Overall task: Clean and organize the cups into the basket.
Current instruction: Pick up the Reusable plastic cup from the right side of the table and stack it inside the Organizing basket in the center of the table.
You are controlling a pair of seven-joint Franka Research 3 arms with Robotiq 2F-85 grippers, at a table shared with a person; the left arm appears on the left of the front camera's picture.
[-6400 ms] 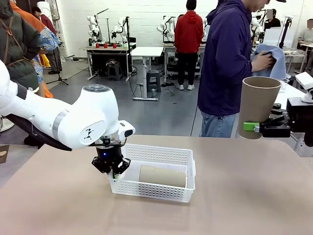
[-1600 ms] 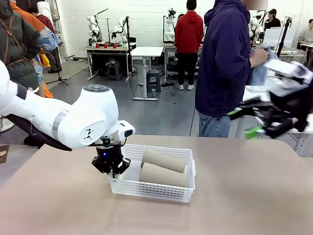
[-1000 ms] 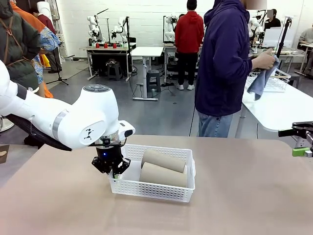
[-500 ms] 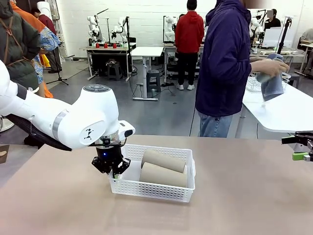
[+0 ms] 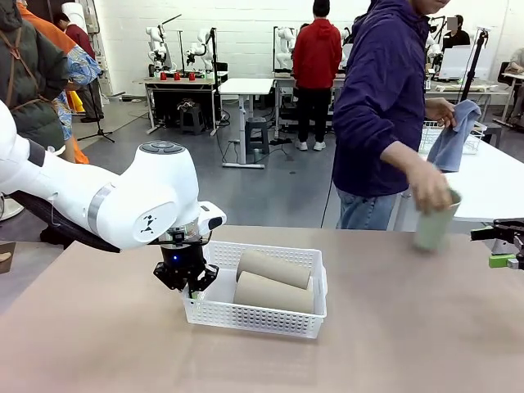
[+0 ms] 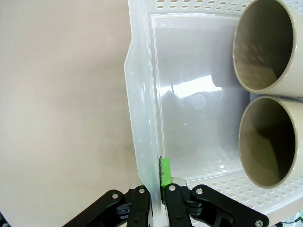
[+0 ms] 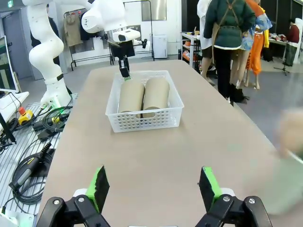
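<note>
Cups, three in all. Two beige-tan cups (image 5: 274,268) lie on their sides, side by side and touching, inside the basket (image 5: 255,319), mouths facing its left end wall. One mint green cup (image 5: 434,225), motion-blurred, is roughly upright in the person's hand (image 5: 428,188) over the far right of the table (image 5: 393,336).

Basket: white perforated plastic, near the table's middle.

Robot's left gripper (image 6: 161,182): jaws pinched narrow on the basket's left end wall, one finger inside and one outside.

Robot's right gripper (image 7: 154,184): jaws spread wide, holding nothing, at the table's right edge.

Blue cloth (image 5: 454,139): in the person's other hand.

Markings: small dark emblem (image 5: 149,223) on the left arm's joint, too small to read.
</note>
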